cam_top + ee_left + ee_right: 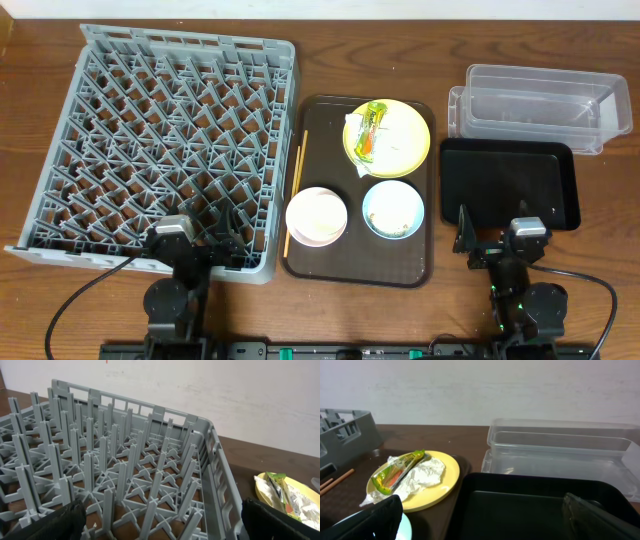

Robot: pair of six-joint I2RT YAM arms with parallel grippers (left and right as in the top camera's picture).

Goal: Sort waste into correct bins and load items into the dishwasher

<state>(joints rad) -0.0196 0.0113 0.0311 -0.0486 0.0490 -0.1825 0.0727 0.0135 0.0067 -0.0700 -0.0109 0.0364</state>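
Observation:
The grey dish rack point(160, 140) fills the left of the table and the left wrist view point(125, 460). A yellow plate point(400, 150) on the brown tray point(330, 265) holds the yellow-green wrapper with white paper point(367, 130), also in the right wrist view point(402, 472). A white bowl point(316, 215), a light blue bowl point(393, 208) and chopsticks point(293, 190) lie on the tray too. The clear tub point(535, 105) and black tray point(510, 185) sit at the right. My left gripper point(205, 245) is open over the rack's near right corner. My right gripper point(490, 245) is open at the black tray's near edge.
The brown serving tray lies between the rack and the bins. A white wall point(480, 390) runs behind the table. Cables trail from both grippers at the front edge. Bare wooden tabletop point(600, 250) shows at the right.

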